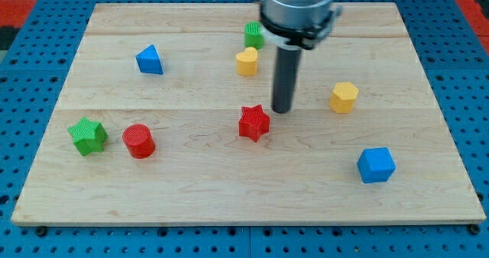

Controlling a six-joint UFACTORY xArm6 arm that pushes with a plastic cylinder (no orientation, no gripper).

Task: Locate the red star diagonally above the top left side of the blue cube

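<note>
Resting on the wooden board [229, 197]: blue cube [376, 165] low at the view's right, red star [254, 123] near centre, well apart at its ten o'clock. My tip [282, 110], a bare rod holding nothing, stands just beside the star at two o'clock. Judgement: swing round to the star's nine o'clock, then push gently toward the cube, stopping short.

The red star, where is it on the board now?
The red star lies near the board's middle, just below-left of my tip, with the red cylinder to the view's left and the blue cube lower right.
</note>
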